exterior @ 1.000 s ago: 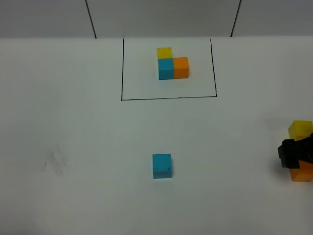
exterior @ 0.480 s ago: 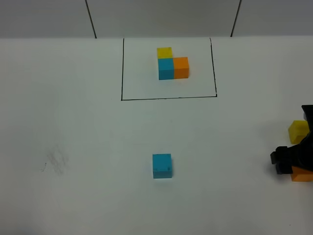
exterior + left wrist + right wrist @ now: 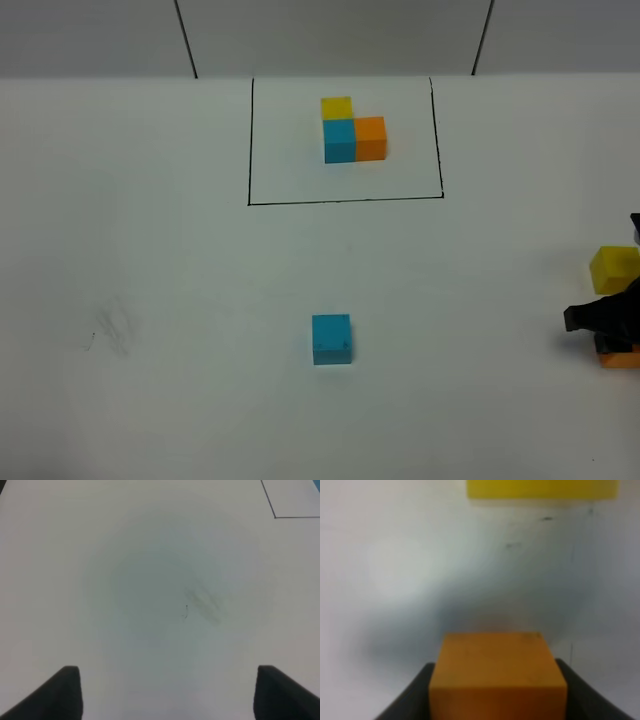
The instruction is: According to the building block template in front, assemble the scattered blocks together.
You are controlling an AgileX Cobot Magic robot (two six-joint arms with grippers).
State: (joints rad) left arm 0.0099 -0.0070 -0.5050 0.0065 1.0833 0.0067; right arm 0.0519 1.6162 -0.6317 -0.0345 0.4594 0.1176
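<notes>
An orange cube (image 3: 497,675) sits between the two dark fingers (image 3: 410,697) of the right end effector (image 3: 496,696). They flank it closely on both sides, but real contact I cannot judge. Beyond it, well apart, a yellow cube (image 3: 542,489) lies on the white counter (image 3: 395,555), only partly in view.

Bare table (image 3: 150,250) lies on every side of the blue cube (image 3: 331,339), which stands well apart from the template (image 3: 352,130). At the right edge the yellow cube (image 3: 613,268) stands near the orange cube (image 3: 620,357), with a strip of table between them. The right gripper (image 3: 603,320) has its fingers against the orange cube's two flanks. The left gripper (image 3: 167,695) hangs spread wide over bare, smudged surface.
</notes>
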